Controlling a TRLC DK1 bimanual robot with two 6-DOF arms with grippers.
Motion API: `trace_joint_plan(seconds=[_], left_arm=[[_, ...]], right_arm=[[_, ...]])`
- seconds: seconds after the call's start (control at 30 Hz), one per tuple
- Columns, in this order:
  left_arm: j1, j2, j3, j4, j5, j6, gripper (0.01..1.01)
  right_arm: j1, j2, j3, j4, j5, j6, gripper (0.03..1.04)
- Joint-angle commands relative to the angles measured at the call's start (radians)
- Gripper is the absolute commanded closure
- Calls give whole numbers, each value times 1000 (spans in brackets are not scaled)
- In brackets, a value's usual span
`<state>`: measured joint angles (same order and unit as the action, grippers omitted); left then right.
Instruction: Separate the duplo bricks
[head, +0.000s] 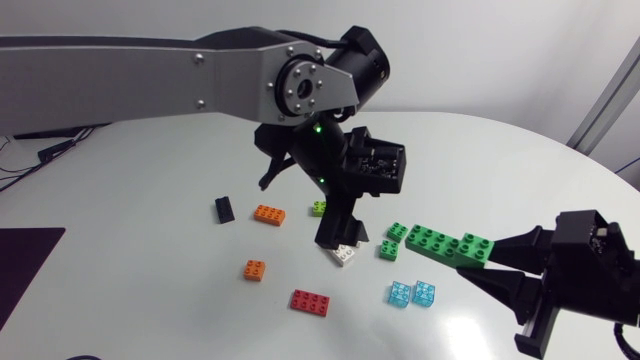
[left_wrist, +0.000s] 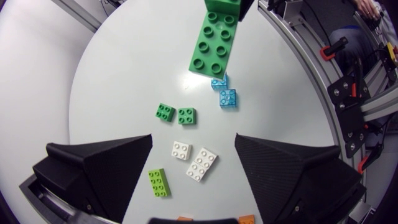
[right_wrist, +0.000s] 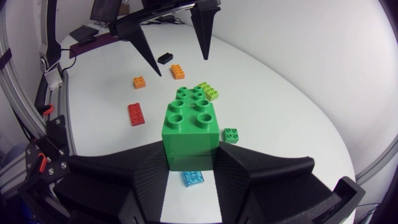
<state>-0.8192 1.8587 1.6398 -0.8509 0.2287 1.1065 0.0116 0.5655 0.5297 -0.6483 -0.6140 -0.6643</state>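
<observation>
**Two-arm rig at a round white counter (head: 150, 165).** The right claw (head: 478, 258), coming in over the counter's right edge, was closed on one end of a long bright-green plastic duplo piece (head: 440, 243), with one broad finger against each side. The piece was held roughly level above the counter, its free end pointing toward the counter's middle. Two translucent blue square bricks (head: 400, 294) lay side by side on the counter under and just beside it. The left claw (left_wrist: 193, 144) hung over the middle of the counter, pointing down, its two wedge fingers spread wide and gripping nothing. On the counter between those fingers lay a small white square brick (left_wrist: 181, 150) and a longer white brick (left_wrist: 202, 164), close together. A lime-green oblong brick (left_wrist: 158, 182) lay just beside the white pair. Two small green square bricks (left_wrist: 165, 112) sat side by side between the white bricks and the held piece. Further toward the counter's left edge were a black oblong brick (head: 224, 209) and, near it, an orange oblong brick (head: 269, 214). A small orange square brick (head: 255, 269) and a red oblong brick (head: 310, 302) lay apart from these, the red one nearer the blue pair.
</observation>
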Motion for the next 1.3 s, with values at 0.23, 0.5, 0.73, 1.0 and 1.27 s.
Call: trace_joint_plan(seconds=[0.23, 0.5, 0.73, 1.0, 1.27], left_arm=[[-21, -64, -66, -30, 55, 3, 121], [-23, -84, -66, -65, 97, 1, 148], [-20, -92, -77, -94, 136, 7, 210], [-20, -87, -89, -94, 166, 7, 352], [-11, -87, -101, -94, 182, 13, 682]], right_arm=[[179, 80, 55, 70, 40, 94, 751], [309, 145, 72, 141, 126, 144, 751], [366, 180, 87, 184, 145, 173, 751], [429, 206, 92, 211, 175, 198, 751], [433, 205, 82, 219, 177, 203, 751]])
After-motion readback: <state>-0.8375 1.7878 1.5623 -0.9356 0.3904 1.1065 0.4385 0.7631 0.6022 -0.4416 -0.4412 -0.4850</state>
